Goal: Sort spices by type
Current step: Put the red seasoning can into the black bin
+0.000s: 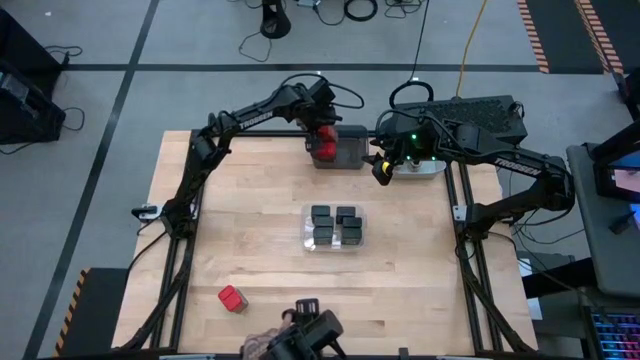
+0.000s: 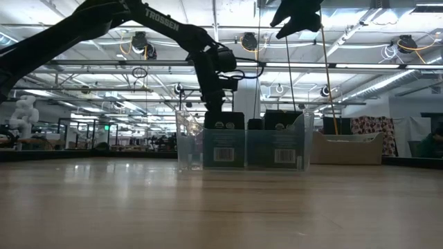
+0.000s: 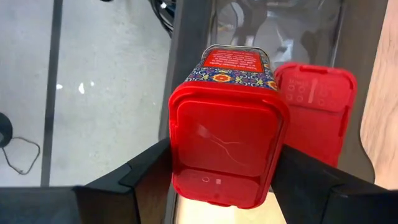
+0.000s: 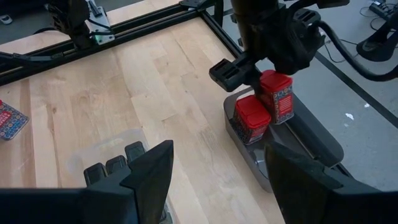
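Light wooden table [image 1: 250, 220] filling mid-frame. At upper centre, dark grey bin [image 1: 345, 150]; in the middle, clear bin [image 1: 334, 228]; at lower left, lone red-topped spice box [image 1: 232, 298].

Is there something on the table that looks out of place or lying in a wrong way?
Yes. One red-topped spice box lies alone near the front left of the table, apart from the others. The left gripper holds a red-topped box over the dark grey bin, and six black boxes sit in the clear bin.
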